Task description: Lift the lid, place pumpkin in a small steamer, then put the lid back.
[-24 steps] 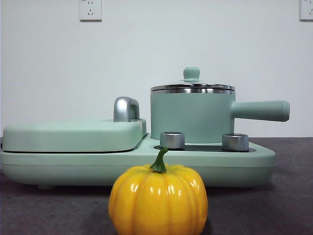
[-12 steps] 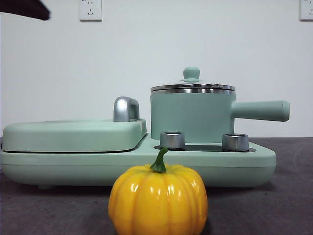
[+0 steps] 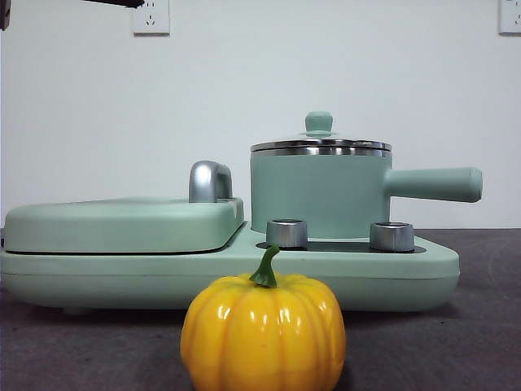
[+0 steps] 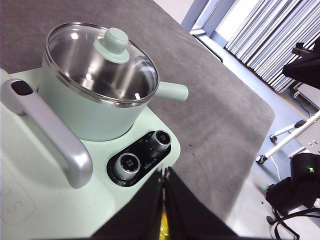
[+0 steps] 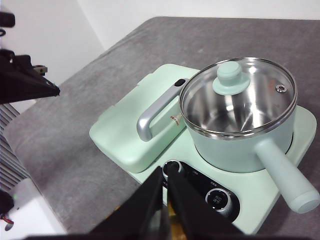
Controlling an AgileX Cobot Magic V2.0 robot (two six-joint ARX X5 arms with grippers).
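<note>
Shifted along the top edge since before: dark arm tip. Both tools (image 4: pixel 164 172) (image 5: pixel 166 172) closed, empty, above glass-lidded (image 3: pixel 320 145) mint pot (image 3: pixel 317 195); yellow-orange ribbed pumpkin (image 3: pixel 262 332) on worktop.

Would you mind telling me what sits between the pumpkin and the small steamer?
In the front view, two silver control knobs on the cooker base's front ledge sit between the pumpkin and the small steamer.

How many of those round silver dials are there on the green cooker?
2. Both sit on the dark panel at the cooker's front, below the small steamer: one dial under its body, the other dial under its long handle. None appear hidden.
</note>
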